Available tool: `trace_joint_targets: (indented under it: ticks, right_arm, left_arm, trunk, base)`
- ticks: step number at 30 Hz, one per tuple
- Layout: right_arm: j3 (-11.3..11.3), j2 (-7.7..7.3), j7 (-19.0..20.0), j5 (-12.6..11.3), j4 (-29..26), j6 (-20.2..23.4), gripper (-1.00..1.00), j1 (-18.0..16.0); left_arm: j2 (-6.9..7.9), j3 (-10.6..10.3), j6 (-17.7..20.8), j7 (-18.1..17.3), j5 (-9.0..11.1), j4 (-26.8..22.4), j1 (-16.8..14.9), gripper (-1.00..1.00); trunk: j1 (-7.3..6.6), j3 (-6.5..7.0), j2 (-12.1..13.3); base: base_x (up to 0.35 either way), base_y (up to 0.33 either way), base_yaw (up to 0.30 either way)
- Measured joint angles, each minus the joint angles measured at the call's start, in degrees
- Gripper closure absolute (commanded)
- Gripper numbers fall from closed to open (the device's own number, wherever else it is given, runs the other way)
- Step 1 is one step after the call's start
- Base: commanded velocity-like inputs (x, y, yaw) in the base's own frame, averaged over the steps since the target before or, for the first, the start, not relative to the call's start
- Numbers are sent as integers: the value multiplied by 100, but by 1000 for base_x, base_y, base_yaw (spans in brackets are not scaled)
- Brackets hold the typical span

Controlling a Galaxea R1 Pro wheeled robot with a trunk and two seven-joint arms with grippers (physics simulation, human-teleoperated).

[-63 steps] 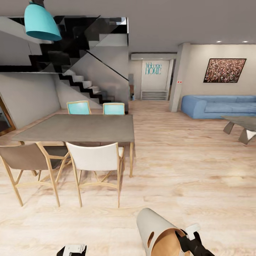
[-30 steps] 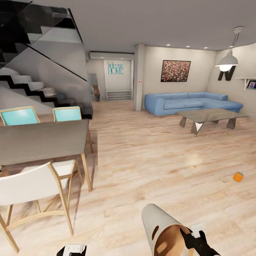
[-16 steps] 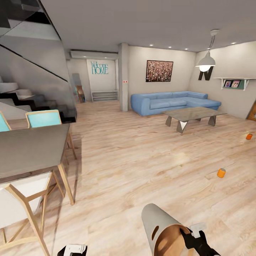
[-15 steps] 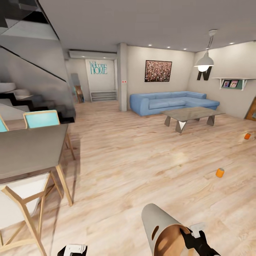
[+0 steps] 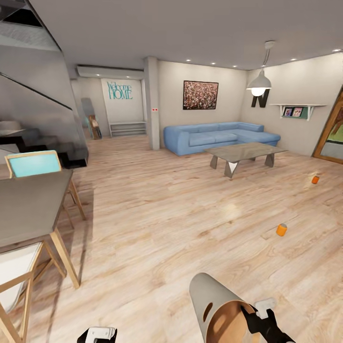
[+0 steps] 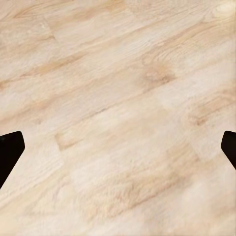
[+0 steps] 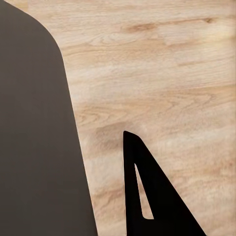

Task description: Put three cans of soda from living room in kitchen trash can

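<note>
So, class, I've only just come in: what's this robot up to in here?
The robot is in the living room with the trash can in its right gripper. Two orange soda cans sit on the wood floor to its right, a nearer one and a farther one, both short of the coffee table and blue sofa. The left gripper is open over bare floor.

Living room ahead: two orange soda cans on the wood floor (image 5: 157,214), near can (image 5: 281,230) at right, far can (image 5: 315,179) beyond it, well apart. Blue sofa (image 5: 219,136) behind coffee table (image 5: 244,152). Dining desk (image 5: 28,205) and chairs at left.
</note>
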Motion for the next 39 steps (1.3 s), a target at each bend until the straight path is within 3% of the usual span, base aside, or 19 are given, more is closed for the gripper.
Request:
trace_joint_targets:
  ticks: [19,39]
  right_arm:
    - [23,28,-17,28,8,-9,100,0]
    - [22,36,-7,3,10,-1,100,0]
  left_arm:
    - [4,0,-13,0,2,0,6,-100]
    - [0,0,-13,0,1,7,6,-100]
  trunk:
    - [0,0,0]
    - [0,0,0]
  base:
    - [1,-1,-12]
    - [0,0,-219]
